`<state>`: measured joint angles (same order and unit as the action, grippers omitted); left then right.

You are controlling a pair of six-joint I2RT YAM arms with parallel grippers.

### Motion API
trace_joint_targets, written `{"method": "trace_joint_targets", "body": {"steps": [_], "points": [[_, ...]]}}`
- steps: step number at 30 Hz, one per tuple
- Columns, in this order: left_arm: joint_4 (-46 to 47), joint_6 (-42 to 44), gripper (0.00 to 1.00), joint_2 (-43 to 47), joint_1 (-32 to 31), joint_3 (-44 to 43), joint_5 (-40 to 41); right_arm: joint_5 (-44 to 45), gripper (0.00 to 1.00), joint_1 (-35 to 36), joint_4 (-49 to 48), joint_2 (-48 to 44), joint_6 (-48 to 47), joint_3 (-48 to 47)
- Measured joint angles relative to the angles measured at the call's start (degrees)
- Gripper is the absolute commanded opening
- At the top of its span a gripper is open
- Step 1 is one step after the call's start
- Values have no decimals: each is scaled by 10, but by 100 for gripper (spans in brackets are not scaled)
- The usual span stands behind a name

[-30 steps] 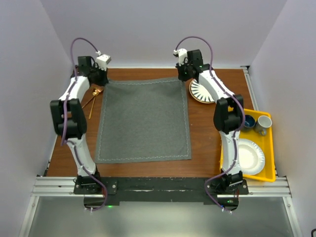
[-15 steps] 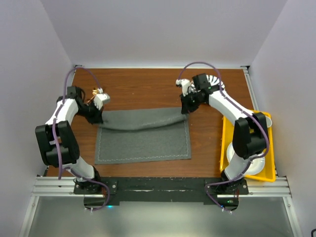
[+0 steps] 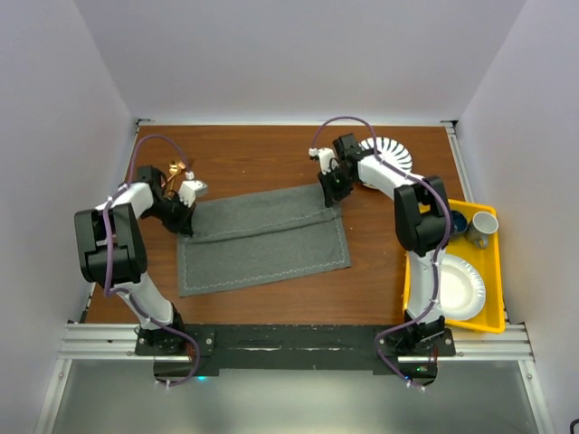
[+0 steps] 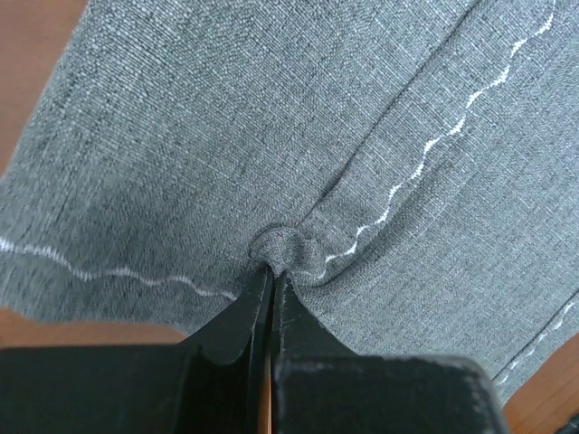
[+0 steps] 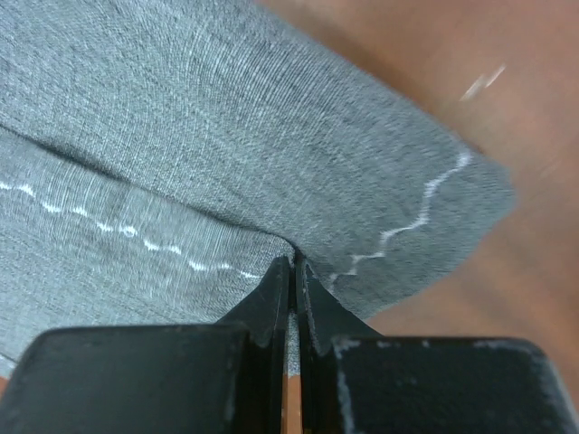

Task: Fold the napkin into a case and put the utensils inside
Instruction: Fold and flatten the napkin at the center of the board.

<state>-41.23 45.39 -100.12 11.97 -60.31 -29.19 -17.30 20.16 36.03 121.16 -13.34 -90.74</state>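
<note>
As the dark grey cloth napkin (image 3: 262, 240) is floppy, left claw (image 4: 271, 271) and right claw (image 5: 291, 264) squeeze shut on, seemingly, its corners.

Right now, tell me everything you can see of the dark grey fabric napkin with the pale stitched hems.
The dark grey woven napkin lies mostly flat on the brown wooden table. It is folded once: its far part is doubled over toward the near edge, leaving a strip of the lower layer showing. Wavy pale stitching runs along its hems. The left gripper pinches the folded layer's left corner, bunching the cloth slightly, and the right gripper pinches its right corner.
</note>
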Motion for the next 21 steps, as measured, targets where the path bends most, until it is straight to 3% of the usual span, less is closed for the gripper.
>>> {"method": "trace_joint_targets", "body": {"steps": [4,9,17,21], "points": [[-8,-1,0,-6,0,-56,3,7,0,-4,23,10,-20,-52],[-53,37,0,38,0,-80,-8,-5,0,-6,52,-56,-44,-13],[-144,124,0,192,0,24,-10,-37,0,13,85,-182,-57,104],[-159,141,0,221,0,91,1,-37,0,26,79,-197,-61,160]]}}
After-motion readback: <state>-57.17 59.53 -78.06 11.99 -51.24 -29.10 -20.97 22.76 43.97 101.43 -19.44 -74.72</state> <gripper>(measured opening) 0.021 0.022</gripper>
